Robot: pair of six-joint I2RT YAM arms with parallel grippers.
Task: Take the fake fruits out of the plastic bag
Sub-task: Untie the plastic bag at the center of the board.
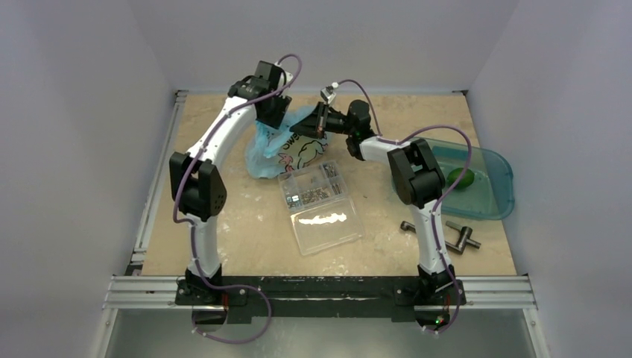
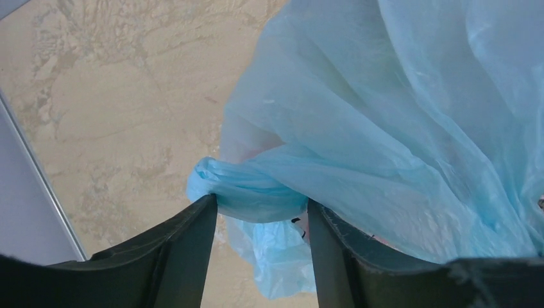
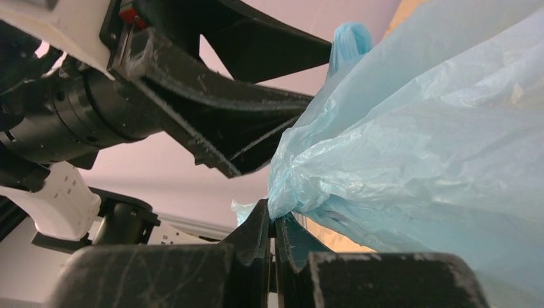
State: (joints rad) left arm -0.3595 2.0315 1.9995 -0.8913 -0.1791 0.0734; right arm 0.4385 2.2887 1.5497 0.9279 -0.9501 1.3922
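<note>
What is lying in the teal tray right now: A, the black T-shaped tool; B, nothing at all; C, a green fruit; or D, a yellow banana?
C: the top view shows a single green fruit resting inside the teal tray and nothing else in it.

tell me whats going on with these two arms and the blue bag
Both arms are working on the plastic bag. The left gripper is closing on a bunched fold of it, and the right gripper is pinched shut on another edge, apparently to pull the bag open. One green fruit already lies in the teal tray.
</note>
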